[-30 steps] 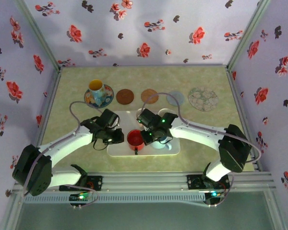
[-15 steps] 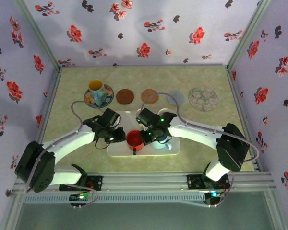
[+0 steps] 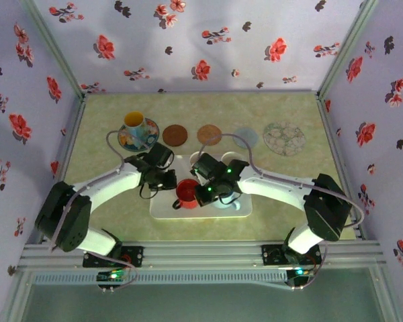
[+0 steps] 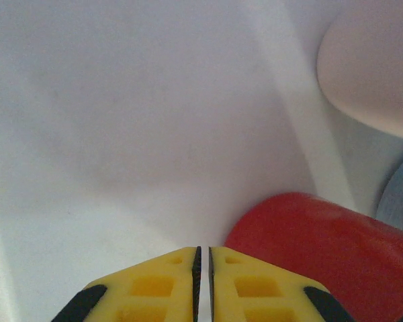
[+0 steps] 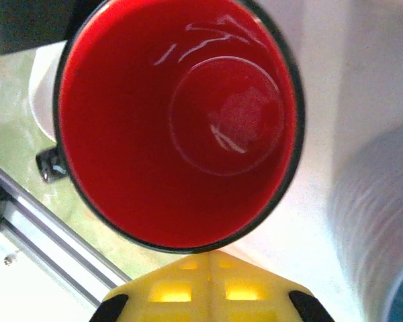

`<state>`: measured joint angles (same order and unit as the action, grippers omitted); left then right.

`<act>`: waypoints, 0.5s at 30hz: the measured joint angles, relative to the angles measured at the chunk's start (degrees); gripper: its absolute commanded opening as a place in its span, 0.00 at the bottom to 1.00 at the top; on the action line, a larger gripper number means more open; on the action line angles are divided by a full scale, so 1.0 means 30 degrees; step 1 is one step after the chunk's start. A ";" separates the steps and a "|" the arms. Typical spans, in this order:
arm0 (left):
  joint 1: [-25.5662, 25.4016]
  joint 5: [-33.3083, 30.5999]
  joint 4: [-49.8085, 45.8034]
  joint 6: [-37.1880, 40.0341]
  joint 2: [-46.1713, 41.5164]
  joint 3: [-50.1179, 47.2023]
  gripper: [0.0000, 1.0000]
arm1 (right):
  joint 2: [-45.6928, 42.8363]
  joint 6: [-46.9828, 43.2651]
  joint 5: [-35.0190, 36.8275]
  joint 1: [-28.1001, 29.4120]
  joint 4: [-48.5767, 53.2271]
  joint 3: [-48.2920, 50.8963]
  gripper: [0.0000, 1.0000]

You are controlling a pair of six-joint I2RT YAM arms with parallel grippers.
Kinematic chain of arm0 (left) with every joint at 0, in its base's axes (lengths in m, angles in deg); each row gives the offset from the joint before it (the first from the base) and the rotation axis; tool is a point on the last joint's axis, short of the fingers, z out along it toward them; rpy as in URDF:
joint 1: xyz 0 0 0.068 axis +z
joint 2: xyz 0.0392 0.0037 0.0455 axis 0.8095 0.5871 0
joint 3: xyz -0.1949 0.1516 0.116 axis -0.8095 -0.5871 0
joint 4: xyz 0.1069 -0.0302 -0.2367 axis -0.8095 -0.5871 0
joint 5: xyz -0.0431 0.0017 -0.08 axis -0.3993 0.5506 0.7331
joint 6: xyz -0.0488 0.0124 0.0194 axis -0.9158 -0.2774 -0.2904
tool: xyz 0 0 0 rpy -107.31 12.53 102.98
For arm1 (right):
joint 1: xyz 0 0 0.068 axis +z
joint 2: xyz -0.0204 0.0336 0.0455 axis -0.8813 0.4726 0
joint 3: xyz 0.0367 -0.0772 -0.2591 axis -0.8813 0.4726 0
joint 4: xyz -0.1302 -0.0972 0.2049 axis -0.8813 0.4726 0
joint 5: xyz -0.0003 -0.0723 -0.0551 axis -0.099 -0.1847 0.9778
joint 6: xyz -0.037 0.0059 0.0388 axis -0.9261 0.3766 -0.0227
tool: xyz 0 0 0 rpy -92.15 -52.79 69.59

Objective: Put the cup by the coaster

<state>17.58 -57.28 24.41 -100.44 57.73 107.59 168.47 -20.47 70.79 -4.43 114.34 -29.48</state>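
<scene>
- My right gripper (image 5: 211,263) had its yellow fingers pressed together with nothing between them, sitting just beside the black rim of the red cup (image 5: 181,127); I could not tell whether they touched it.
- My left gripper (image 4: 203,261) was also closed to a thin slit, empty, with the cup's red wall just to its right.
- The red cup stood upright on the white tray (image 4: 121,134), between the two grippers, long axis vertical, mouth up.
- I saw nothing inside it but the glossy red bottom.
- Its small dark handle (image 5: 50,164) stuck out toward the near rail.
- A blue cup (image 5: 376,228) stood just beside it and a white cup (image 4: 373,67) further along the tray.
- The brown coaster (image 3: 175,135) lay beyond the tray, apart from the red cup.
- A yellow cup (image 3: 134,121) sat on a floral saucer (image 3: 124,139) next to that coaster.
</scene>
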 measured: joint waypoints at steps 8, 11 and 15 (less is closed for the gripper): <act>0.0189 -0.0007 -0.0525 0.0772 0.0168 0.1151 0.16 | -0.0197 -0.0095 -0.0255 0.0022 -0.0940 0.0211 0.07; 0.0342 -0.0168 -0.1166 0.1209 -0.0335 0.1537 0.17 | -0.0736 -0.0415 -0.0211 0.0022 -0.1071 0.0211 0.14; 0.0554 -0.0488 -0.2157 0.1916 -0.1770 0.1872 0.22 | -0.1734 -0.0962 0.0029 0.0022 -0.1115 0.0211 0.27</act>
<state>19.24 -58.74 17.94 -94.69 52.41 113.21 163.27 -23.35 70.88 -4.36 110.99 -28.85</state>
